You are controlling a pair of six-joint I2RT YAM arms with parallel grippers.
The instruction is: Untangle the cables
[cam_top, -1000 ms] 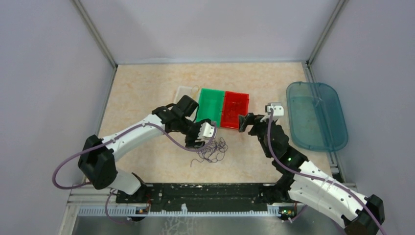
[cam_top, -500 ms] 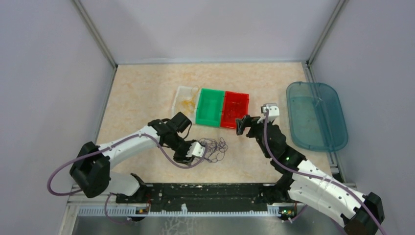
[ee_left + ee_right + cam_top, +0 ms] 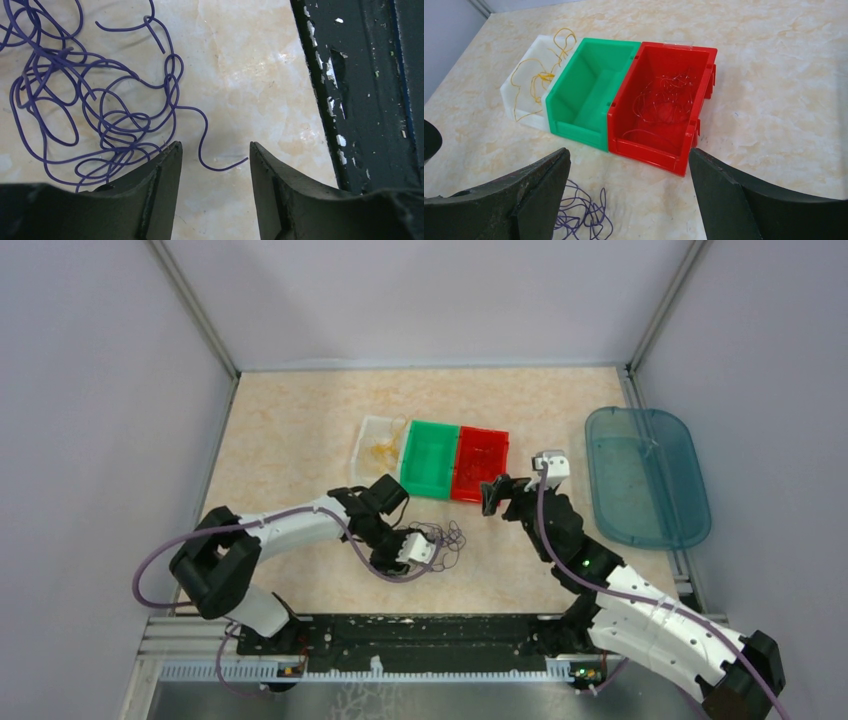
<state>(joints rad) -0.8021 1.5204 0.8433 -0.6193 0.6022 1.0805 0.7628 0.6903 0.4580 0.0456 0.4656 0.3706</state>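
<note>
A tangle of purple cable [image 3: 443, 543] lies on the table in front of the bins and shows close up in the left wrist view [image 3: 100, 100]. My left gripper [image 3: 424, 546] is open and low at the tangle's near-left side. One loose purple end [image 3: 220, 167] curls between its tips [image 3: 215, 147], untouched. Red cables [image 3: 664, 97] lie in the red bin [image 3: 480, 485]. Yellow cables [image 3: 539, 77] lie in the white bin [image 3: 366, 435]. My right gripper [image 3: 490, 496] is open and empty, in front of the red bin [image 3: 629, 155].
A green bin [image 3: 428, 485] stands between the white and red ones and holds nothing visible. A teal tray [image 3: 645, 475] lies at the right. A black rail [image 3: 420, 630] runs along the near table edge, close beside the left gripper [image 3: 370, 90].
My left gripper has moved from beside the green bin toward the near edge and down to the purple tangle. The tangle has stayed in place. My right gripper has edged slightly left.
</note>
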